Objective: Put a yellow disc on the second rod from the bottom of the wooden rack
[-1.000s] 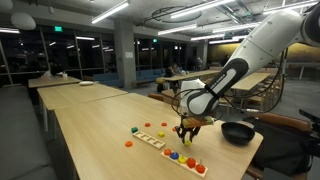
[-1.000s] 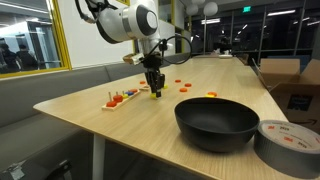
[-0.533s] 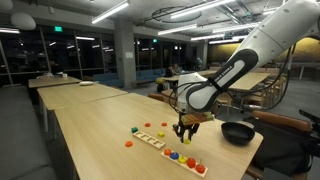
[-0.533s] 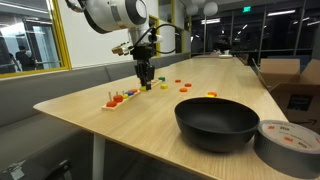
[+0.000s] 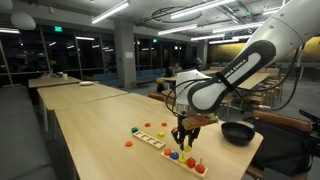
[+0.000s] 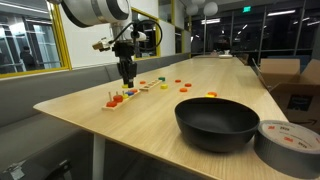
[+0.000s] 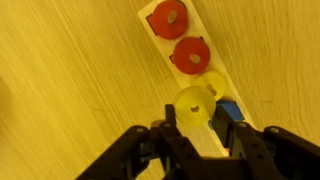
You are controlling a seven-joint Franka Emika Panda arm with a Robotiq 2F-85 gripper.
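Observation:
The wooden rack [image 7: 190, 55] runs from the top centre to the lower right of the wrist view. It carries two red discs, a yellow one and a blue piece. It also shows in both exterior views [image 5: 193, 170] [image 6: 122, 96]. My gripper [image 7: 200, 128] is shut on a yellow disc [image 7: 193, 105] and holds it just above the rack, next to the yellow one on the rack [image 7: 213, 84]. In both exterior views the gripper [image 5: 183, 139] [image 6: 127, 83] hangs over the rack's middle.
A black bowl [image 6: 218, 122] [image 5: 238, 132] stands on the wooden table [image 6: 120, 120], with a grey tape roll [image 6: 290, 140] beside it. Loose discs lie on the table: orange [image 5: 128, 142], yellow [image 6: 211, 94], red [image 6: 180, 85].
The arm has moved from the table beside the rack to over the rack's middle, carrying the yellow disc.

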